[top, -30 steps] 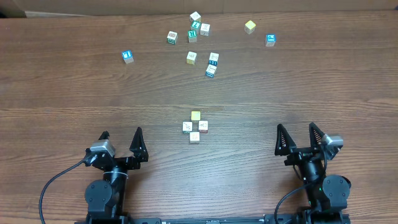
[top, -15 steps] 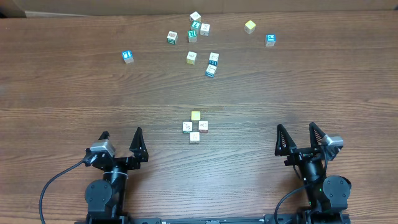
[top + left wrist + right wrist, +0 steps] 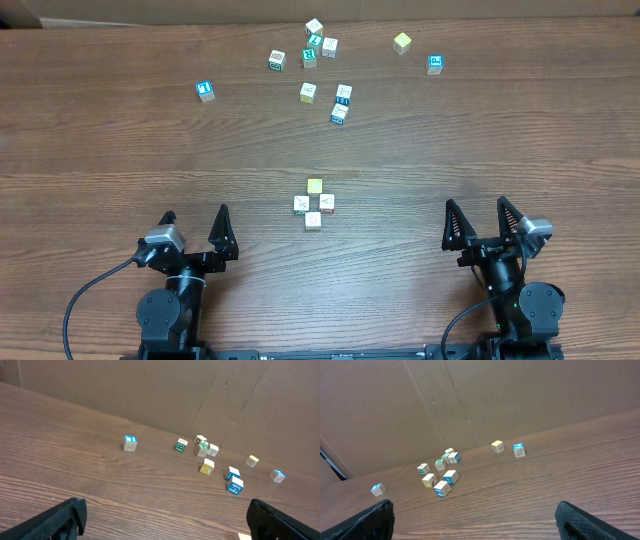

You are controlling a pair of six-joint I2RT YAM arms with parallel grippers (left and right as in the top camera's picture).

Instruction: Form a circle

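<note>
Brown wood-grain surface, cardboard wall beyond; the circle lies between both wide-open, empty jaws; scattered cubes farther ahead.

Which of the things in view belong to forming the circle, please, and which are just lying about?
Belongs to the job:
- the circle, a cluster of four small cubes between the two arms
- its pale yellow cube, with three whitish ones

Just lying about, scattered farther out:
- blue-faced cubes
- green-faced cubes
- lone yellow cube
</note>
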